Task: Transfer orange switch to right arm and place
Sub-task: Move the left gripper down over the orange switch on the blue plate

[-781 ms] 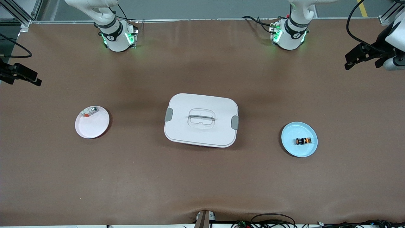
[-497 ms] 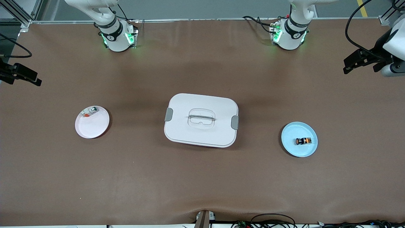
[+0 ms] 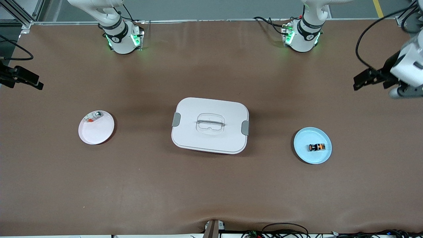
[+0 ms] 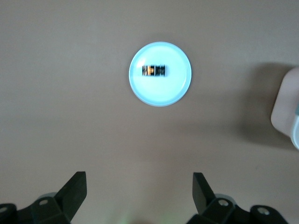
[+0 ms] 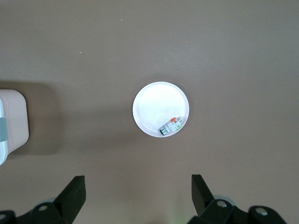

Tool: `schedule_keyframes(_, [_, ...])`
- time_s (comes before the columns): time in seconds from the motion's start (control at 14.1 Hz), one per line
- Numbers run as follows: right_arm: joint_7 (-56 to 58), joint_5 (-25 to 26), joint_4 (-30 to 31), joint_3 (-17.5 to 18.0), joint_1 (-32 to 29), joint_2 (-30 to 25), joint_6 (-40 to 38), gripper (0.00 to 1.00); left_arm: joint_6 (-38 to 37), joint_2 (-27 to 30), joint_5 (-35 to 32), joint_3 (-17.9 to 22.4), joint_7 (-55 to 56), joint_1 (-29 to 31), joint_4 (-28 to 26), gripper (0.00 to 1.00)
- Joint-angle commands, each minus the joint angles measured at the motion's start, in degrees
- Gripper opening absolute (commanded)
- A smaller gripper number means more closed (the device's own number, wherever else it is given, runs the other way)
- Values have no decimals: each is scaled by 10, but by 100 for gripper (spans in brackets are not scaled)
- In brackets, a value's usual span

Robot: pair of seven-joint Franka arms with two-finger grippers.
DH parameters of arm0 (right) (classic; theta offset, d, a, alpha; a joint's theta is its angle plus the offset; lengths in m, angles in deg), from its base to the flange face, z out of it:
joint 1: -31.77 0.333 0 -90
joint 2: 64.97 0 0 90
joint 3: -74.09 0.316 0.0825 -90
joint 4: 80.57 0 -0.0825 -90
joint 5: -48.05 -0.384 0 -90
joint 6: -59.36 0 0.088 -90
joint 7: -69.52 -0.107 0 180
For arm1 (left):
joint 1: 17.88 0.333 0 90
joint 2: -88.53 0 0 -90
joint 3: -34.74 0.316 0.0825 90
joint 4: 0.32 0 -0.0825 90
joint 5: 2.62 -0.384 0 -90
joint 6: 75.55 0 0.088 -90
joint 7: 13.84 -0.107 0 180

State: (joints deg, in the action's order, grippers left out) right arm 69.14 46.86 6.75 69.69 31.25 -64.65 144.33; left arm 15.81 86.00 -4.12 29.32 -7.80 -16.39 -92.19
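The orange switch, a stubby black cylinder with orange bands, lies on its side on a pale blue plate toward the left arm's end of the table. My left gripper hangs high over bare table at that end, apart from the plate, open with nothing between its fingers. Over the right arm's end of the table my right gripper hangs open and empty, waiting.
A white lidded box with a handle sits mid-table. A white plate toward the right arm's end holds a pale silvery piece with a red bit. Brown table cover lies around them.
The left arm's hand has shifted over the table toward the blue plate. The right gripper, the plates and the switch have not moved.
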Motion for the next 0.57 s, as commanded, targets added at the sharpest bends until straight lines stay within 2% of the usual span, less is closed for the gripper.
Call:
schedule_keyframes(0.0, [0, 9, -12, 5, -4, 4, -8, 100, 56, -52, -13, -3, -8, 1, -1, 100])
schedule_keyframes(0.14, [0, 9, -12, 5, -4, 4, -8, 100, 104, -82, -29, -3, -9, 4, -26, 100])
schedule_keyframes(0.5, [0, 9, -12, 5, -4, 4, -8, 100, 195, -175, -38, -3, 3, 1, -34, 100])
